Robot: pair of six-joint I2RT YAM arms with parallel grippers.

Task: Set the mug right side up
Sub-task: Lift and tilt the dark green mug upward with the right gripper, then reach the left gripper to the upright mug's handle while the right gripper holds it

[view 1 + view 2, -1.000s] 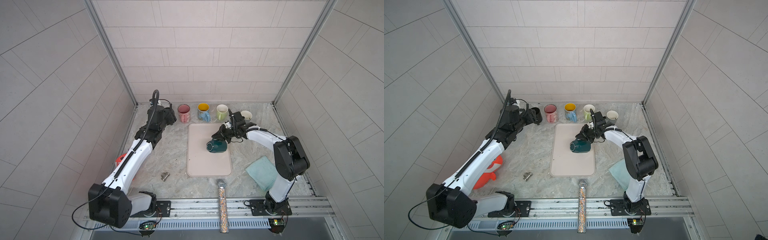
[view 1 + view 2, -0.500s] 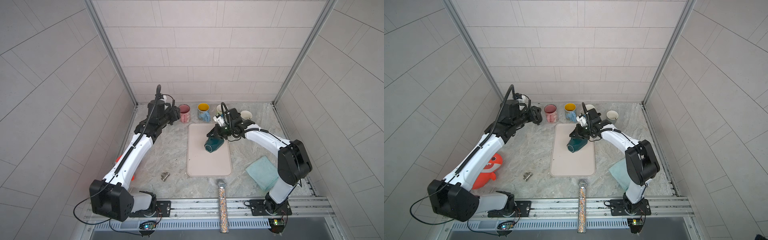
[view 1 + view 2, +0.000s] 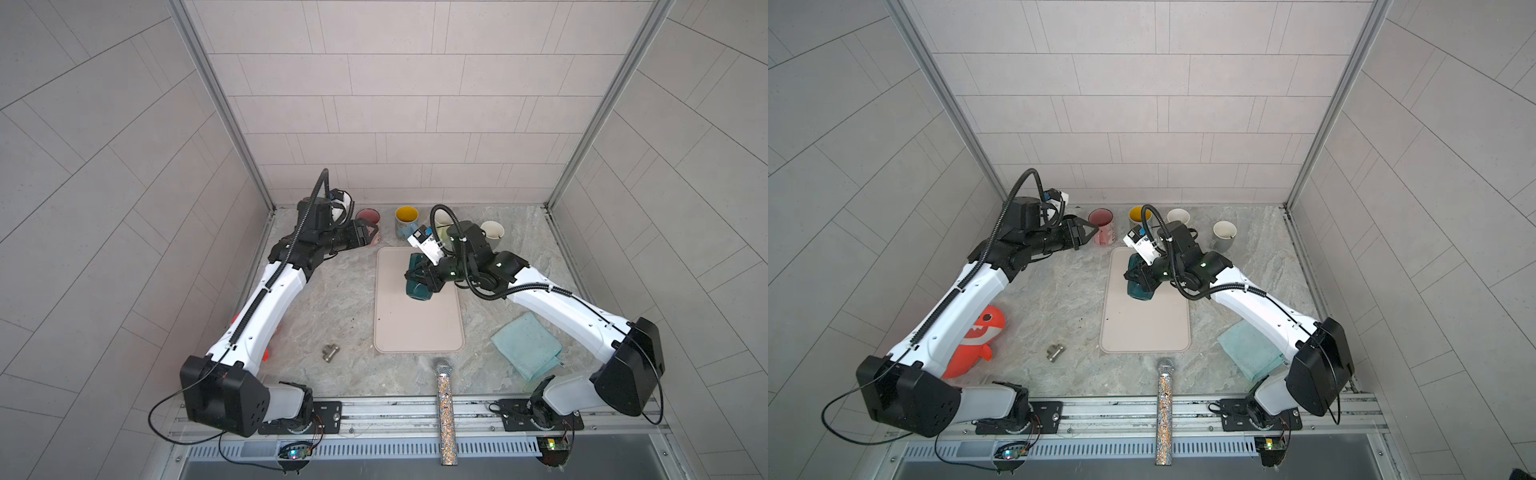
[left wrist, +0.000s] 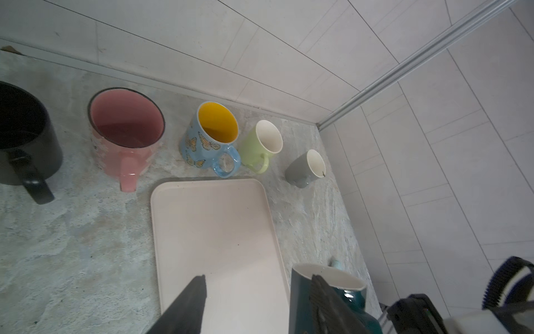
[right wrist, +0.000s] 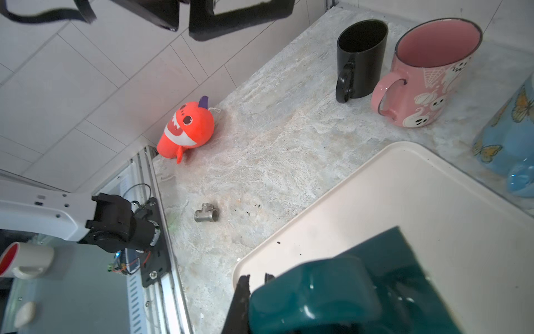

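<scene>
Teal mug (image 3: 419, 291) hangs tilted over the beige tray (image 3: 415, 332), my right gripper (image 3: 415, 275) clamped on its handle (image 5: 312, 289) (my left gripper (image 3: 370, 236) stands empty, jaws apart, beside the pink mug (image 3: 368, 215)).

Mug row (image 3: 406, 215) lines back edge; teal mug (image 3: 418, 290) over tray (image 3: 415, 332); front cluttered.

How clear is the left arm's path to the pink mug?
Probably clear: the open, empty left gripper hovers right beside the pink mug, nothing between; the right gripper holds the teal mug apart over the tray.
</scene>
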